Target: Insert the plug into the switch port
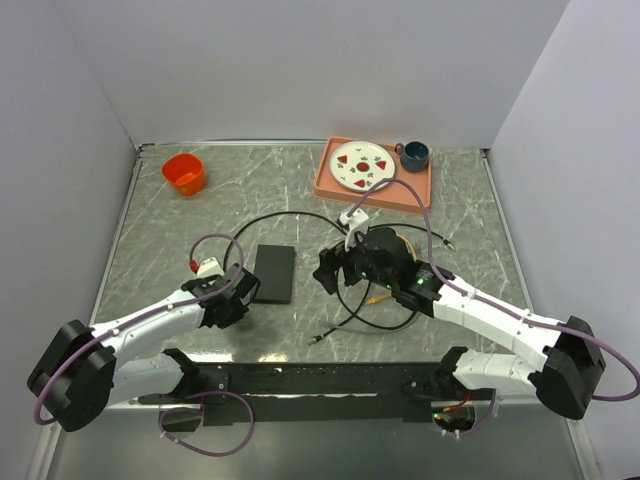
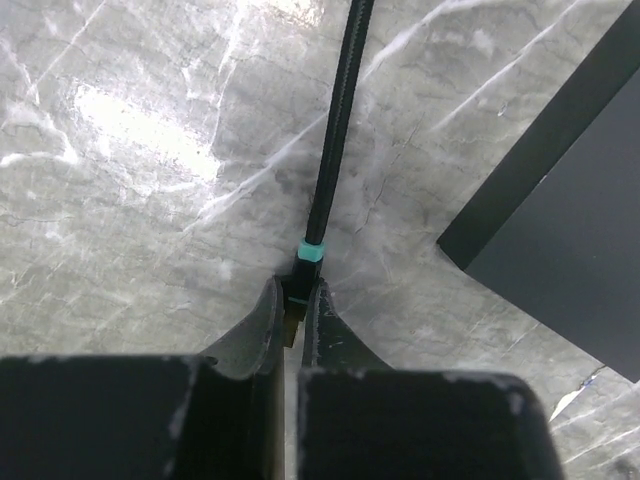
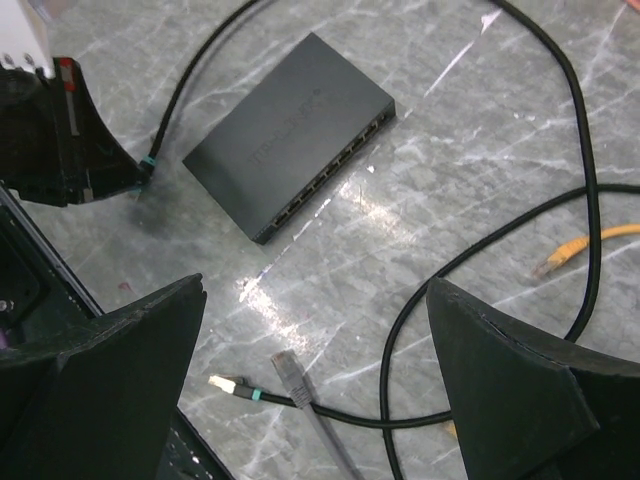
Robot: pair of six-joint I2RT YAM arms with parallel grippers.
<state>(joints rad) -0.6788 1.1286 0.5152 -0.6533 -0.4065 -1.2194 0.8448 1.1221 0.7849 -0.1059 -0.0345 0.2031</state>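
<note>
**Left gripper clamping the plug beside the switch**

The left gripper (image 2: 292, 305) is pinching shut on the plug (image 2: 296, 287). Its two fingers are pressing the plug's sides, and only the cable end with a teal band is showing past the tips. From there the black cable (image 2: 335, 130) is running straight ahead across the marbled table (image 2: 120, 150). Just ahead and to the right of this gripper, the flat black switch (image 2: 570, 220) is lying on the table, apart from the fingers.

In the right wrist view, the switch port (image 3: 330, 170) row is showing along the long side of the box. That side is facing away from the left gripper and toward the right gripper (image 3: 315, 290). The right gripper's jaws are standing wide open, holding nothing, and it is hovering over loose cable loops. Close below it, a second teal-banded plug (image 3: 235, 385) and a grey plug (image 3: 288, 372) are lying free. A yellow plug (image 3: 560, 255) is lying farther off to its right.
</note>
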